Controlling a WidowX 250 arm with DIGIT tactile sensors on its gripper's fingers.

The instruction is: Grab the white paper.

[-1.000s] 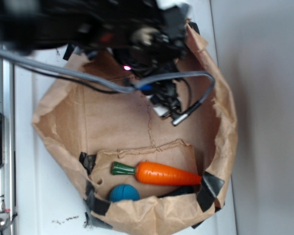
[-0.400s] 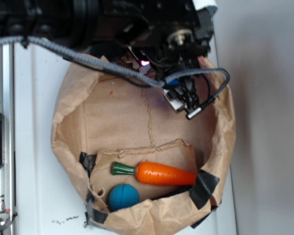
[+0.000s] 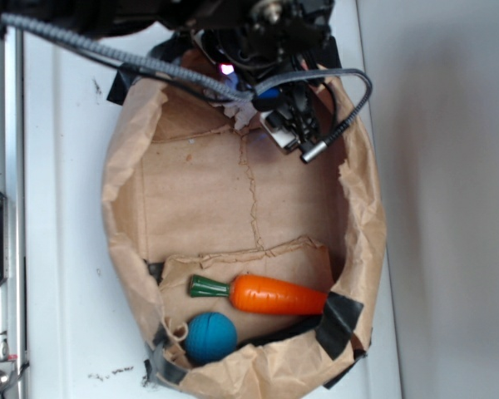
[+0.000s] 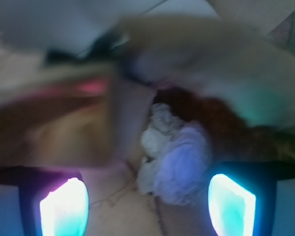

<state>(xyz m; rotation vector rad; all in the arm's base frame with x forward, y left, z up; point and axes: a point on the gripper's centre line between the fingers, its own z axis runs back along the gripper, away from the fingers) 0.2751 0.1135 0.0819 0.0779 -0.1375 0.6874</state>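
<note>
The white paper (image 4: 172, 157) is a crumpled off-white wad lying on the floor of the brown paper bag (image 3: 191, 191), near its far wall. In the wrist view it sits just ahead of my gripper (image 4: 147, 211), nearer the right glowing fingertip (image 4: 231, 204) than the left one (image 4: 64, 206). The jaws stand wide apart and hold nothing. In the exterior view my gripper (image 3: 270, 116) hangs over the bag's top end, and a pale bit of the paper (image 3: 239, 115) shows beside it, mostly hidden by the arm.
An orange carrot (image 3: 270, 295) and a blue ball (image 3: 209, 335) lie at the bag's bottom end. The bag's crumpled walls (image 3: 362, 208) rise all round. A grey cable (image 3: 108, 54) runs from the arm. A metal rail (image 3: 0, 249) is at the left.
The arm has moved up the picture to the bag's top end and a little left. The bag's walls have shifted and narrowed. The carrot and ball have stayed put.
</note>
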